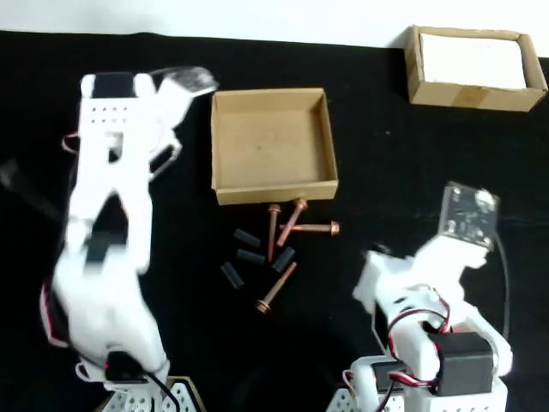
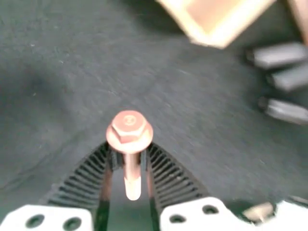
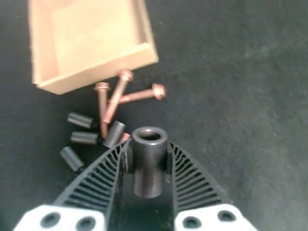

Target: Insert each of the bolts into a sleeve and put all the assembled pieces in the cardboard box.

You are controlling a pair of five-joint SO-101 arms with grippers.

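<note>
Nearest, the right jaws pinch a dark sleeve point(image 3: 149, 163). Beyond, four loose bolts point(image 1: 276, 287) and four sleeves point(image 1: 250, 257) lie together on the black worktop point(image 1: 386, 154), just before the cardboard box point(image 1: 274, 190). Beside that box the left jaws pinch a copper bolt point(image 2: 129, 139) below its head. A second box point(image 1: 467, 94) sits at the far corner.

Table cloth point(image 1: 403, 146): black, matte, finely woven, laid over the whole work surface.
White strip point(image 1: 257, 15): a pale band beyond the cloth's far edge, at 12 o'clock.
Small cardboard tray point(image 1: 467, 94): at 2 o'clock, resting on the cloth, with a white pad point(image 1: 472, 58) inside.
Light: even and diffuse.
</note>
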